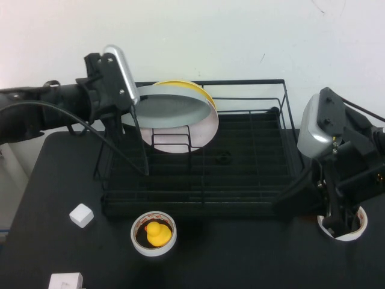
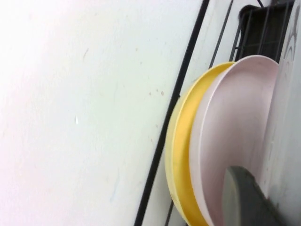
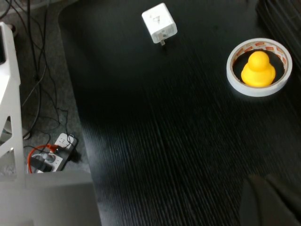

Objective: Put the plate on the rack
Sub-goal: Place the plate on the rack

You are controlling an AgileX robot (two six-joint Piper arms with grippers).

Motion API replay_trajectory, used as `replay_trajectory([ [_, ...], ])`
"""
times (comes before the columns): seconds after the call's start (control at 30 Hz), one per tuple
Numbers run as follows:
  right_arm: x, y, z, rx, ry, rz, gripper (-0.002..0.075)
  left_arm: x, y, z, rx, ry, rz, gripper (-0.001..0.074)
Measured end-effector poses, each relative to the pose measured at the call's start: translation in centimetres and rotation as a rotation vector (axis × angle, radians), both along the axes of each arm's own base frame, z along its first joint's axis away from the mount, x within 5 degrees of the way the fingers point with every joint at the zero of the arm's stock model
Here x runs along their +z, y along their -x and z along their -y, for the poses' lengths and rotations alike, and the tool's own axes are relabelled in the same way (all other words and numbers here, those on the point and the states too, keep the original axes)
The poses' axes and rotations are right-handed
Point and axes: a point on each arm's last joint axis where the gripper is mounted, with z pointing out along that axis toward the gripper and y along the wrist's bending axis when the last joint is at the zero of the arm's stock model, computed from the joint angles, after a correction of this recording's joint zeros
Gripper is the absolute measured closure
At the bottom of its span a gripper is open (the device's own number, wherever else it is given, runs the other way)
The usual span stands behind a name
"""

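Behind plate (image 1: 171, 109), yellow plate (image 1: 201, 90), L gripper (image 1: 129, 108), R gripper (image 1: 340, 226) parked.

plate (image 1: 171, 111): you see a large round pale grey-white disc, held up off the wires over the rack's rear left part, tilted so its flat face looks upward and toward you; its left edge meets the left gripper (image 1: 127, 102)
plate's neighbours: it sits just in front of a pinkish-white plate (image 1: 204, 133) and a yellow plate (image 1: 183, 85), both upright in the rack
rack (image 1: 252, 162): you have a large rectangular black wire frame with raised rails, lying flat; a small upright wire holder (image 1: 171, 141) stands in its left rear part, below the plate
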Motion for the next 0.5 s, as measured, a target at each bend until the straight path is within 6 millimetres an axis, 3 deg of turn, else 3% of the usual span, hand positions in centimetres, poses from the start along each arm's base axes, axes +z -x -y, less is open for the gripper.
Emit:
replay_trajectory([
  [0.23, 0.0, 0.0, 0.0, -0.003, 0.0, 0.001, 0.0727, -0.9, -0.9, 1.1, -0.042, -0.04, 0.028, 0.0632],
  [0.5, 0.0, 0.0, 0.0, -0.001, 0.001, 0.0, 0.0728, -4.6, -1.7, 1.5, -0.069, -0.081, -0.03, 0.0632],
])
